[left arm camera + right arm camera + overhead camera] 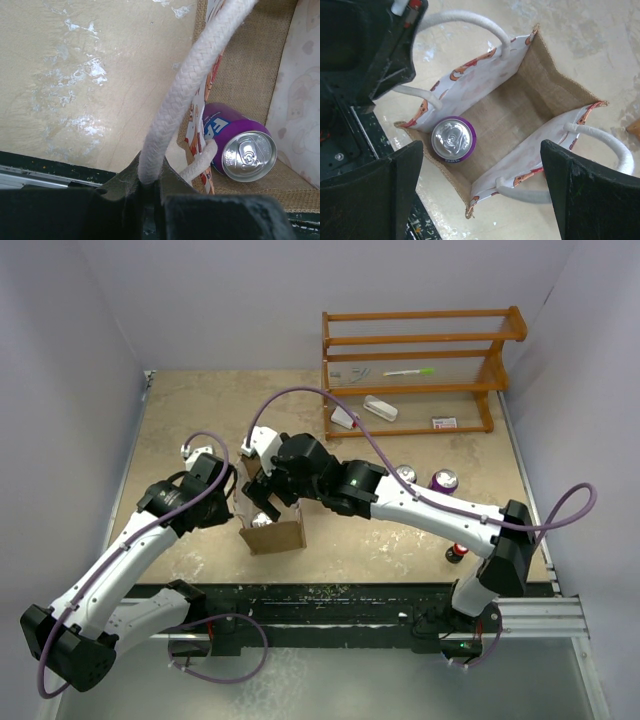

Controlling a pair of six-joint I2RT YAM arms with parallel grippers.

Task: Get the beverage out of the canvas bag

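My left gripper (150, 186) is pinched on one white rope handle (182, 95) of the canvas bag (276, 536), which stands by the near edge of the table (390, 540), left of centre. The purple can (453, 139) stands upright in a corner inside it. My right gripper (481, 170) hangs over the open mouth, fingers spread wide.

- Bag (540, 85): tan-brown woven cloth inside; side panels white with an orange-brown cartoon print.
- 2 rope handles (185, 85): white, braided.
- Can (453, 139): purple with white lettering, silver top.
- Table (200, 410): beige, mottled with pale patches.
- Rack (420, 338): orange-brown wood.
- Arms (115, 570): white and black, with purple cables (300, 390).
- Walls (250, 300): plain pale lilac-grey.
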